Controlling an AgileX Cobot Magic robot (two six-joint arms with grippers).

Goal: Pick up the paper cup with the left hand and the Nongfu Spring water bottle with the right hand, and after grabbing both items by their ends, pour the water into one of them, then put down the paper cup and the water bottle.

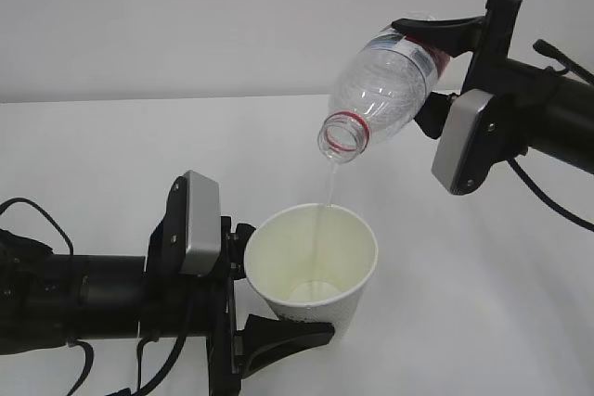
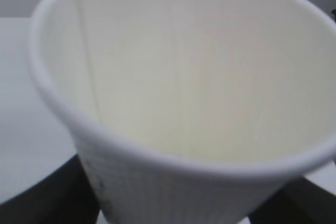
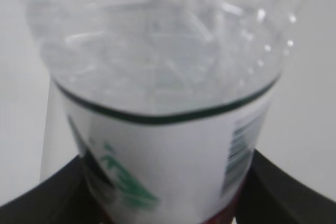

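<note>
A thin stream of water falls from the bottle, tilted mouth-down in the upper right of the exterior view, into the cup at lower centre. The cup stands upright, a little water pooled at its bottom. The left end effector reaches in level from the lower left, fingers clamped on the cup's lower wall. The right end effector comes from the upper right, about level, clamped on the bottle's labelled base end. The white surface lies beneath.
</note>
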